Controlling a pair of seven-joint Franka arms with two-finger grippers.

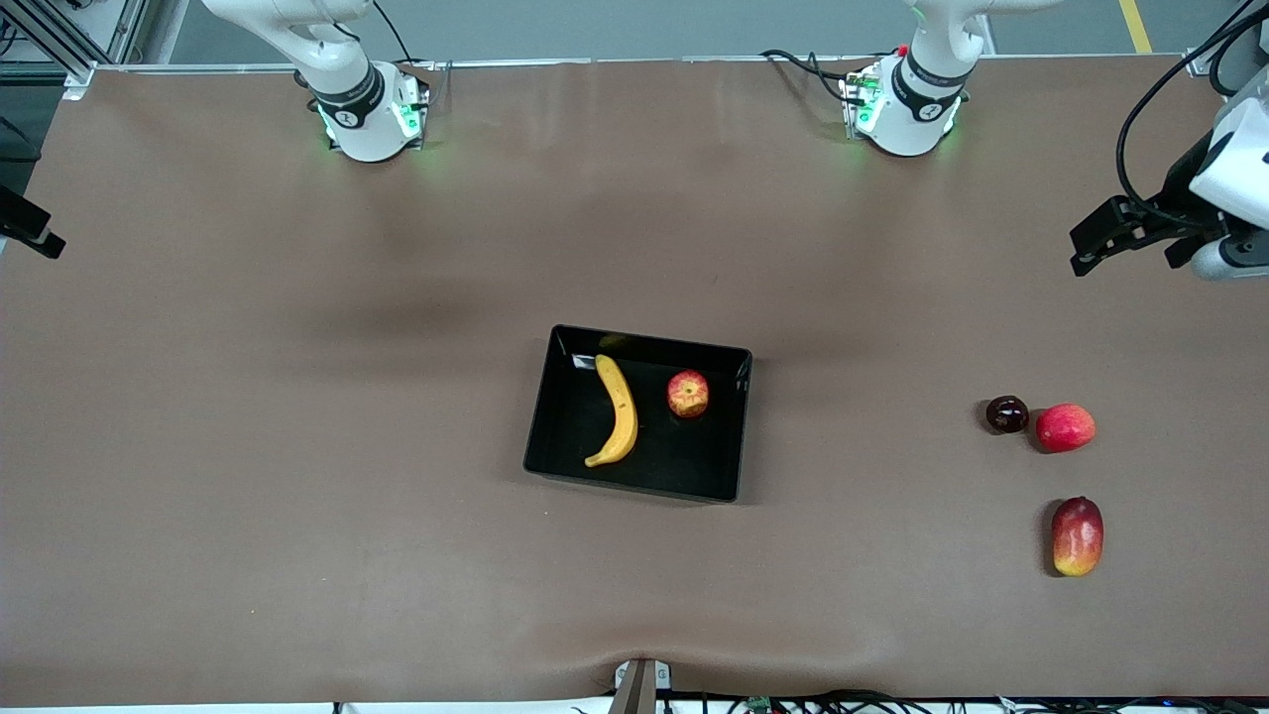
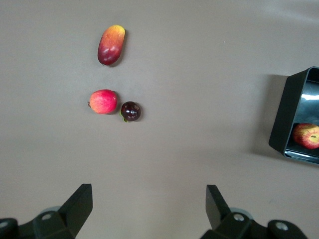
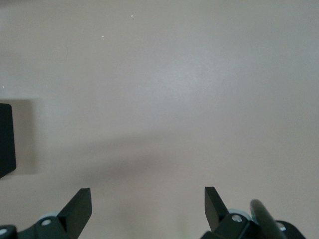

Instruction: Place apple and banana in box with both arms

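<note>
Banana (image 1: 619, 411) and apple (image 1: 687, 394) both lie inside the box (image 1: 734, 426) mid-table, side by side and apart, so placing looks done. Left claw (image 2: 148, 209) is released, empty, up over bare table (image 1: 297, 446) at the left arm's end, above the leftover mango (image 1: 1077, 535), pink-red fruit (image 1: 1065, 427) and dark fruit (image 1: 1006, 414). Right claw (image 3: 148, 209) is released, empty, over bare table, with the box edge just in its view. Plenty of open room around the box walls.

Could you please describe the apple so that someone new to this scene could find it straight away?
Find the black box in the middle of the table. Two fruits lie in it; the apple is the small round red one with yellow streaks, beside the long yellow banana, toward the left arm's end.
</note>
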